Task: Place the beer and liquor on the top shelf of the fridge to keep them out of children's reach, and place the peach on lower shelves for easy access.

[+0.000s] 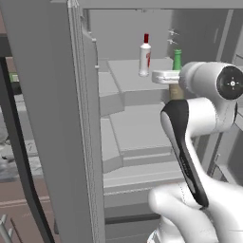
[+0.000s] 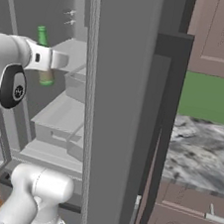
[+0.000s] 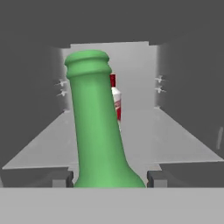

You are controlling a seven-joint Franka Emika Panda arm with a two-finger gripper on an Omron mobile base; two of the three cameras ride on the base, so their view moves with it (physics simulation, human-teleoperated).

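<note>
The top shelf (image 1: pixel 128 76) is a thin, flat pale grey panel inside the fridge (image 1: pixel 52 95). The liquor (image 1: pixel 144 57) stands upright on it, toward the back. Under it the lower shelves (image 1: pixel 137 128) step down with thick boxy fronts. In the hand view the top shelf (image 3: pixel 175 140) runs back to the rear wall, the liquor (image 3: pixel 115 100) on it.

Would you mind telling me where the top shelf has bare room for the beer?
The top shelf is bare right of the liquor, out to the fridge wall, and bare in front to the shelf's near edge. The only crowded spot is back-centre at the liquor, directly behind the beer in the gripper.
</note>
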